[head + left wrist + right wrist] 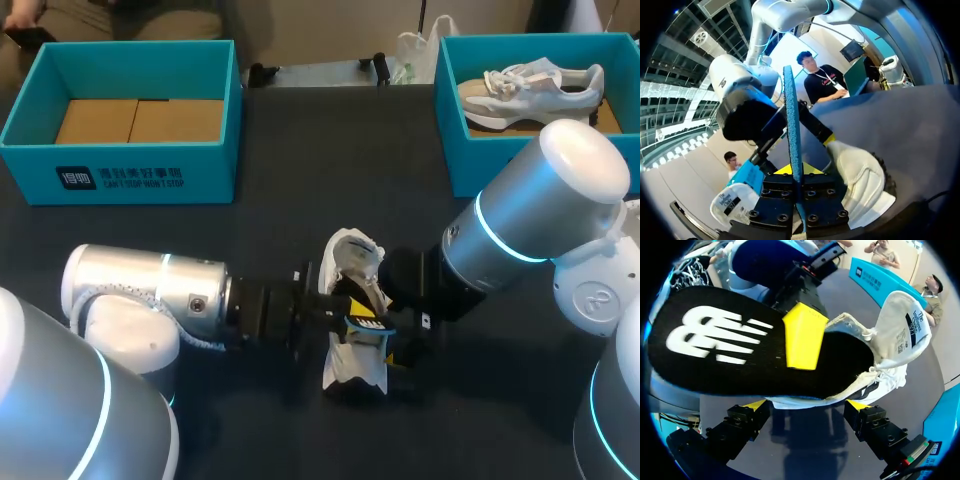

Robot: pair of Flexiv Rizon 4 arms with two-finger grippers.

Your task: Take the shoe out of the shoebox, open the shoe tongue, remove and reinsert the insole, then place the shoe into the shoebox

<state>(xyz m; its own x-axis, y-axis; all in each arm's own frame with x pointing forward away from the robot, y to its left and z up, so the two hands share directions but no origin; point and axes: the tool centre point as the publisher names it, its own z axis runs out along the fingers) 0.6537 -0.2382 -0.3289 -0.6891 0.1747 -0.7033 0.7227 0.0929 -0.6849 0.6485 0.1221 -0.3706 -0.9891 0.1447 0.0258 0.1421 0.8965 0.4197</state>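
A: Where is the shoe to be found?
B: The shoe is seen out on the dark table, near its middle, with the tongue pulled up and its label side shown.
A: How is it held?
B: It is clamped by the right gripper. The yellow tips are set wide and pressed against it from two sides.
A: And the insole?
B: The insole is pinched by the left gripper and is seen edge-on from that wrist. One end is tucked into the shoe's mouth, and the rest is left sticking out, logo side turned to the right wrist camera.
A: The boxes?
B: Both are set at the far side. A cardboard floor is shown in the left shoebox, and a second shoe is laid in the right shoebox.
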